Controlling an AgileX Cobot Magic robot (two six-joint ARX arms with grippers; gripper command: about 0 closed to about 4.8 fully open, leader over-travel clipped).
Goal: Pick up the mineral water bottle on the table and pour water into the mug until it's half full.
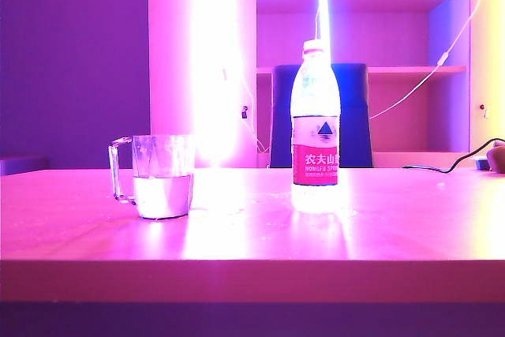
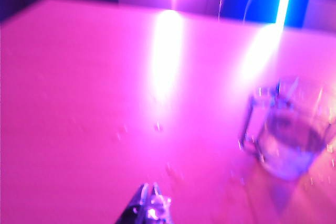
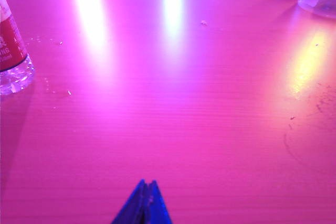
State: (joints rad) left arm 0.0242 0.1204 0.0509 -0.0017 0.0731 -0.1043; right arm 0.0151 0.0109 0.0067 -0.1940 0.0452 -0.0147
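Capped mineral water bottle (image 1: 316, 128) stands upright right of the roughly half-full mug (image 1: 161, 177) on the desk (image 1: 252, 234), since the right hand (image 3: 143, 203), fingers together, and the left hand (image 2: 148, 205), seemingly together too, hang empty nearby.

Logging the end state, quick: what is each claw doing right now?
Left claw: closed, holding nothing, above the table near the mug.
Right claw: closed, empty, away from the mineral water bottle.

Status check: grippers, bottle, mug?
Left gripper shut, empty, near mug. Right gripper shut, empty, off bottle. Bottle upright, capped; mug about half full. Nothing in the way.
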